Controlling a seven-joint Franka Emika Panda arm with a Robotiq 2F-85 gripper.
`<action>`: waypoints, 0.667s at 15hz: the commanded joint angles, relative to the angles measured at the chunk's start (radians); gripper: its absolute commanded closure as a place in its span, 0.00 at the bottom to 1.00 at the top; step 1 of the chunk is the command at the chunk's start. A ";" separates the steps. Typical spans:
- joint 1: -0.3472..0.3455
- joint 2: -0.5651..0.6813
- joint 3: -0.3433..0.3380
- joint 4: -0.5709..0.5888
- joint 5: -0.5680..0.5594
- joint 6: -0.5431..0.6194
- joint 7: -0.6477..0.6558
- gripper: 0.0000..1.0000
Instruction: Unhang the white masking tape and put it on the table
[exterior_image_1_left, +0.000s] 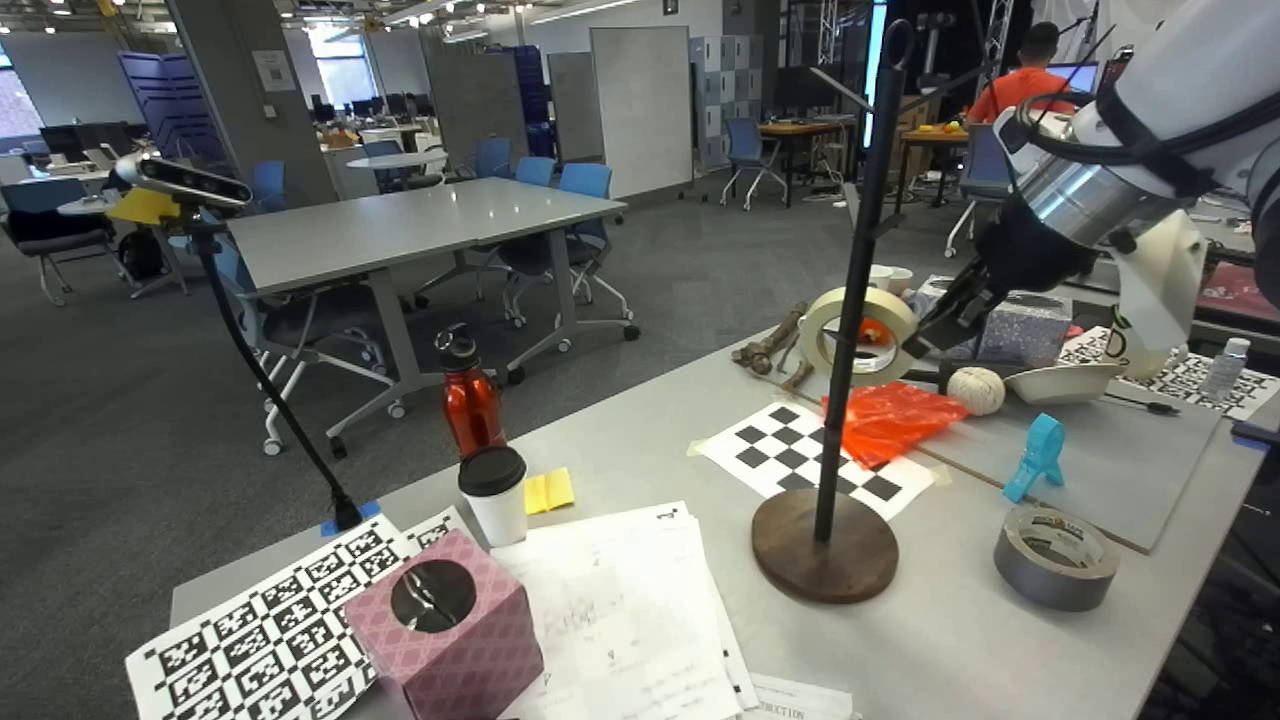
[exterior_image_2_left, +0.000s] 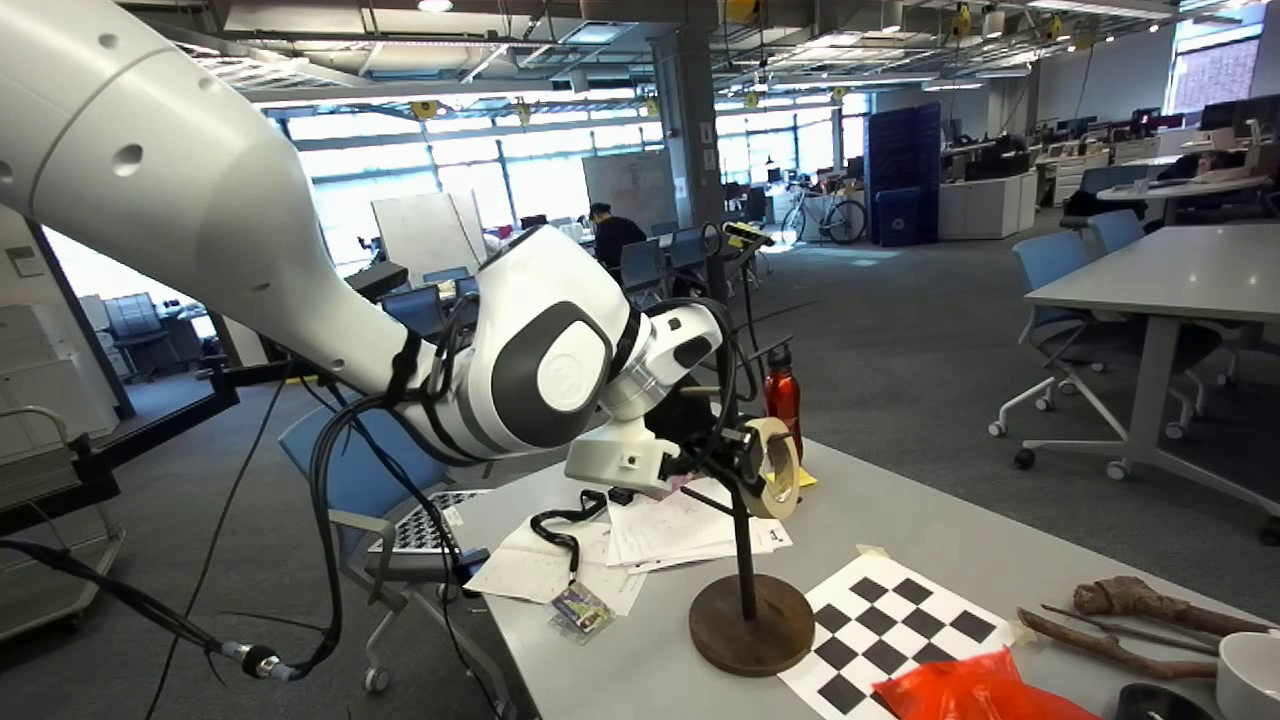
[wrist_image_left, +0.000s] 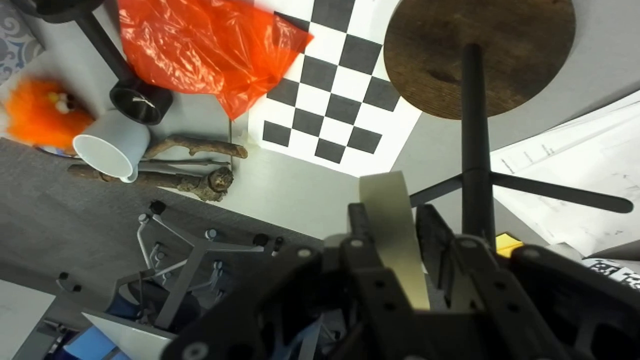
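The white masking tape hangs upright on a side peg of the black pole stand, well above the table. In an exterior view the tape shows the peg's tip at its hole. In the wrist view the tape's outer rim runs between my gripper's fingers. The left finger lies against one flat side; the right finger is close on the other, with a thin gap at its tip. My gripper also shows at the tape's edge in both exterior views. The peg behind the tape is partly hidden.
Other pegs stick out from the pole near my gripper. Below lie a chequered sheet, a red plastic bag and sticks. A dark grey tape roll, blue clip and pink tissue box stand on the table.
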 joint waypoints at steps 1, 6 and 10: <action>-0.007 0.001 -0.029 0.031 -0.051 0.023 0.010 0.93; -0.001 -0.002 -0.082 0.064 -0.131 0.021 0.054 0.93; 0.006 -0.003 -0.109 0.081 -0.190 0.008 0.101 0.93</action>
